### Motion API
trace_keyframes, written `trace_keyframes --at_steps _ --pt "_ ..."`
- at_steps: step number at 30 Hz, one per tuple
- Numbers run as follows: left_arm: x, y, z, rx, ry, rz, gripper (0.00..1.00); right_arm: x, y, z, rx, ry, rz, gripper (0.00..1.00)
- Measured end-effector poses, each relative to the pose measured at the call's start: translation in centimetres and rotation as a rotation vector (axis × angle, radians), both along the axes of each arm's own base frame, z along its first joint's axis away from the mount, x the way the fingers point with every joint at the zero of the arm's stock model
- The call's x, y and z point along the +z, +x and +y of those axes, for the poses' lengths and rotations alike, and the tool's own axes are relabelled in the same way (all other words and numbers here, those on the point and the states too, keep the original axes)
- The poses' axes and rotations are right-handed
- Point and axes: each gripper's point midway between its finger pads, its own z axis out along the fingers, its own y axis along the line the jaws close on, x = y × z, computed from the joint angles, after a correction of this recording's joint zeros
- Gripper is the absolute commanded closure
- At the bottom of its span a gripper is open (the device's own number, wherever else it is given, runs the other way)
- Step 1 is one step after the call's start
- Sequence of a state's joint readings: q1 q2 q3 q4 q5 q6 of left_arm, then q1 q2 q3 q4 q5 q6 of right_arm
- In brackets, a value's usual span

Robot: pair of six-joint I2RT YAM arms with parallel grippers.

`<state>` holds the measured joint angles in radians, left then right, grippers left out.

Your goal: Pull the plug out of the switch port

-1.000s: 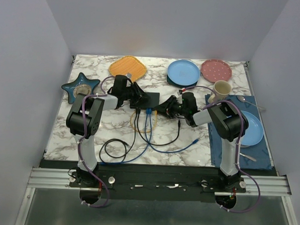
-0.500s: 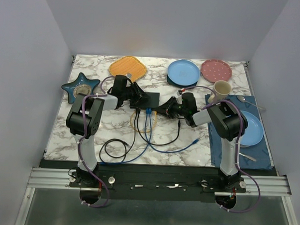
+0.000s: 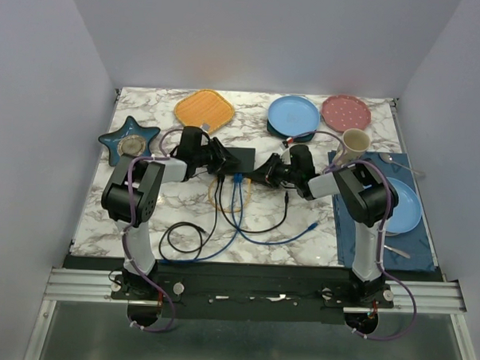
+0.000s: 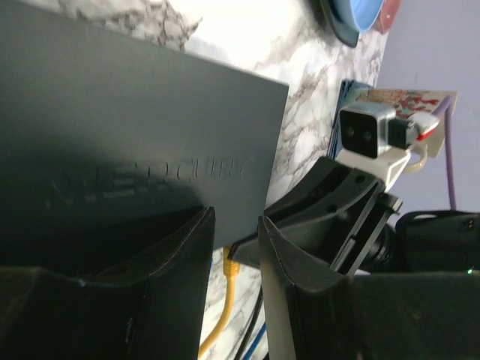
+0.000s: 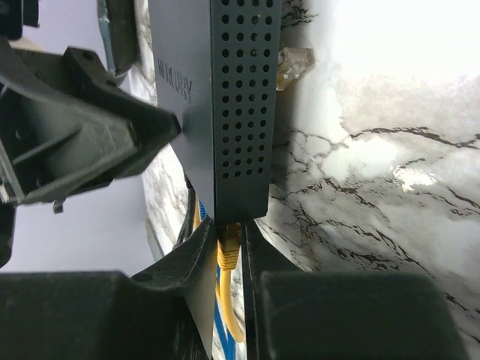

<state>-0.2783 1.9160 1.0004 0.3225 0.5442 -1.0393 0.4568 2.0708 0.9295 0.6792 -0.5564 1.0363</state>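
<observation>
The black switch [image 3: 242, 158] lies flat mid-table, with yellow, blue and black cables leaving its near edge. In the right wrist view its perforated side [image 5: 244, 112] shows. My right gripper [image 5: 229, 232] is shut on the yellow plug [image 5: 229, 244], which sits at the port edge. In the top view this gripper [image 3: 254, 176] is at the switch's near right corner. My left gripper [image 3: 219, 157] rests on the left part of the switch. In the left wrist view it [image 4: 236, 217] sits on the switch top [image 4: 135, 127], jaws a narrow gap apart, holding nothing. The yellow plug [image 4: 230, 262] shows below.
Cable loops [image 3: 222, 227] lie near the switch. An orange plate [image 3: 204, 108], blue plate [image 3: 293, 114], pink plate [image 3: 346, 112] and mug [image 3: 354, 142] stand behind. A star dish [image 3: 129, 137] is at left. A dark blue mat [image 3: 365, 233] with a plate is at right.
My left gripper has shifted slightly toward the front of the table. Both grippers stay at the switch and the right gripper's hold on the plug is new.
</observation>
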Motion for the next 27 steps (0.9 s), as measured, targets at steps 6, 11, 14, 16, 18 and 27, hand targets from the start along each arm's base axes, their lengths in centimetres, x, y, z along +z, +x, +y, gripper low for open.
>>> trace_keyframes --at_steps 6,11,14,16,18,27 --pt "-0.1 -2.6 -1.2 -0.037 -0.017 0.029 0.55 -0.2 -0.1 -0.3 0.021 -0.060 -0.022 0.99" --pt "-0.3 -3.5 -2.0 -0.056 -0.023 0.043 0.55 -0.4 -0.1 -0.4 0.028 -0.075 -0.027 0.99" --pt "-0.6 -3.7 -2.2 -0.062 -0.021 0.051 0.55 -0.3 -0.1 -0.4 0.032 -0.081 -0.030 0.99" --pt "-0.9 -3.8 -2.2 -0.060 -0.020 0.060 0.55 -0.2 -0.1 -0.5 0.035 -0.086 -0.031 0.99" --pt "-1.1 -3.8 -2.2 -0.058 -0.021 0.067 0.55 -0.2 -0.2 -0.5 0.036 -0.091 -0.032 0.99" --pt "-1.2 -3.2 -2.9 -0.058 -0.037 0.092 0.55 -0.3 -0.4 -0.7 0.049 -0.110 -0.044 0.99"
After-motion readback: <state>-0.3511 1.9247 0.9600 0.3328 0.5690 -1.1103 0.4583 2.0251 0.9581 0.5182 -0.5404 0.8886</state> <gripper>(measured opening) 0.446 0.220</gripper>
